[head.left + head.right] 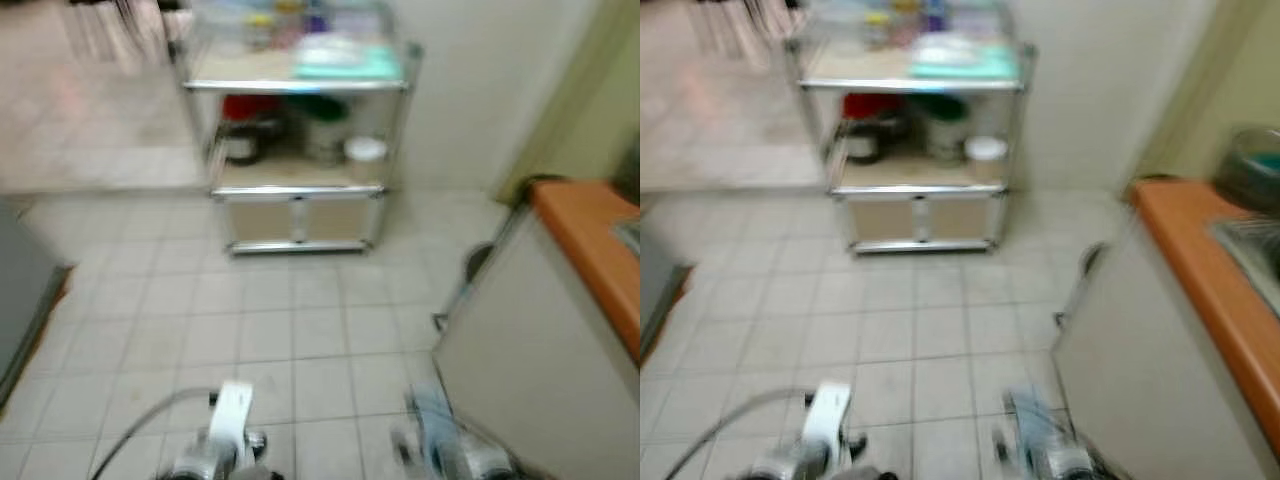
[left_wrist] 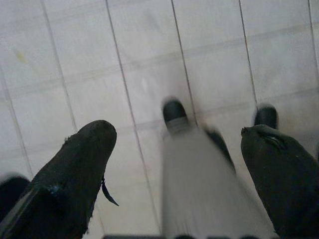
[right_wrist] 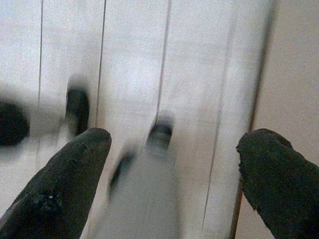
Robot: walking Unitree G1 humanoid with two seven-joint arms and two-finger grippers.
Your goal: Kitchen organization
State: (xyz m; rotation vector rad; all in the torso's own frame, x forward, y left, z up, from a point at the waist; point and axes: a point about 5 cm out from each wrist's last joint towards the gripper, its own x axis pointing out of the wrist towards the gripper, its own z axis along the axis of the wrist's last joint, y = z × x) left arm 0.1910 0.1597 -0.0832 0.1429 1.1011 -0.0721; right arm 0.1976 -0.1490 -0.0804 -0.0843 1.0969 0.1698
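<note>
one metal cart (image 1: pixel 297 190) with three shelves stands against the far wall, holding a teal cloth (image 1: pixel 345 62) on top and jars below; one orange bench (image 1: pixel 590 245) sits to the right. both the left tool (image 2: pixel 179 164) and right tool (image 3: pixel 172 174) hang wide open over the tiled floor (image 1: pixel 250 320), gripping nothing.

pale tiled floor (image 1: pixel 300 330) carries metal shelf cart (image 1: pixel 298 190) by rear wall. top shelf: teal item (image 1: pixel 345 62), blurred bottles. mid shelf: white-lidded jar (image 1: pixel 364 152), dark pot (image 1: pixel 240 145). orange countertop (image 1: pixel 590 245) at right.
</note>
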